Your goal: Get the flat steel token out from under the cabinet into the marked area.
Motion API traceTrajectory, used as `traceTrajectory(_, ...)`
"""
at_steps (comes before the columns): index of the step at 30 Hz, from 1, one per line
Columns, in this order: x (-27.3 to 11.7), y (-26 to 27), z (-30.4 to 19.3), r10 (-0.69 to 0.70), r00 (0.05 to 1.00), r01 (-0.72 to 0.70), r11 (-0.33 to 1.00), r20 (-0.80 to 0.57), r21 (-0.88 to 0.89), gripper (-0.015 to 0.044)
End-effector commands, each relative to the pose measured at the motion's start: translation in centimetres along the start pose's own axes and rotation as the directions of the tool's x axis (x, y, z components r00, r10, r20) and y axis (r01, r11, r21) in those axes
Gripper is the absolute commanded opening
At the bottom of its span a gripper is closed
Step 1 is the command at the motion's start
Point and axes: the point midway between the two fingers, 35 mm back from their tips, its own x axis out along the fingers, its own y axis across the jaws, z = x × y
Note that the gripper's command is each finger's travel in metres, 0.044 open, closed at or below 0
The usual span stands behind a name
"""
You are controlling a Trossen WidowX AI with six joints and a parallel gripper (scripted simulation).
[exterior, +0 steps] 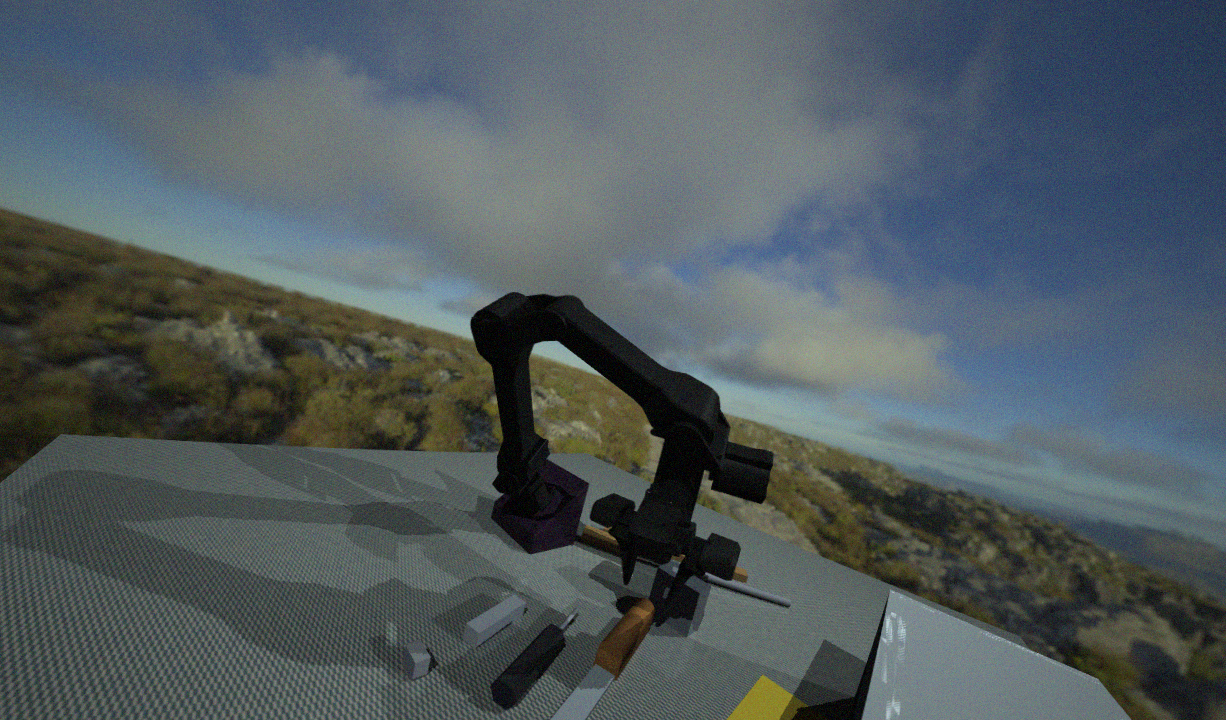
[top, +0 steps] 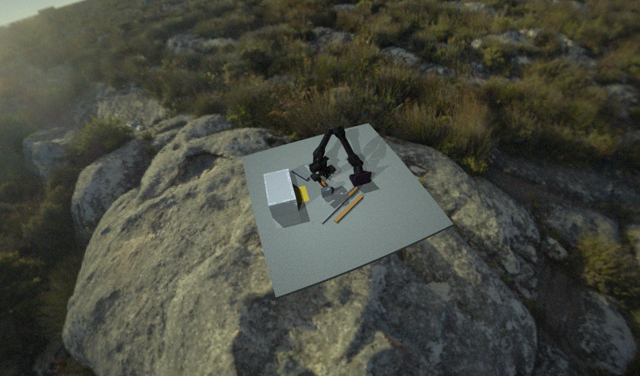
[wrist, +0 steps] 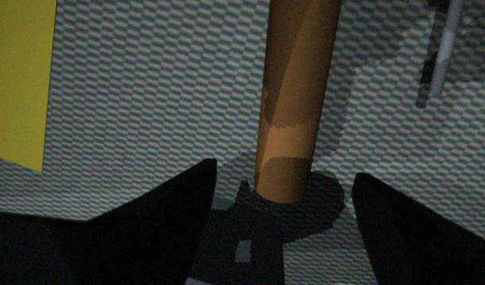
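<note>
My gripper [top: 323, 178] [exterior: 650, 583] [wrist: 284, 176] is open and points down above the end of an orange-handled tool, the handle [exterior: 625, 637] [wrist: 293, 99] running between and beyond the fingertips in the wrist view. Nothing is held. The tool's flat grey blade [exterior: 586, 694] shows in the exterior view. The pale cabinet [top: 279, 187] [exterior: 975, 671] stands on the table. The yellow marked area [top: 304, 194] [exterior: 764, 698] [wrist: 17, 79] lies in front of it, partly shadowed. I cannot see the steel token or the vent slots.
A grey block [top: 326, 190] stands by the handle's end. A wooden-handled rod [top: 335, 210] [exterior: 747, 591] and a wooden bar [top: 348, 209] lie towards the arm base. A black-handled screwdriver [exterior: 527, 667] lies beside the orange-handled tool, with two small grey blocks [exterior: 494, 619] [exterior: 416, 660] beyond.
</note>
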Motion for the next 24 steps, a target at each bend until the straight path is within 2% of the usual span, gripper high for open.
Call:
traceTrajectory(1, 0.9, -0.3, 0.0, -0.005, 1.0, 0.005, 1.0, 0.006, -0.008, 0.027)
traceTrajectory(24, 3.3, -0.2, 0.0, -0.004, 1.0, 0.005, 1.0, 0.006, -0.008, 0.027)
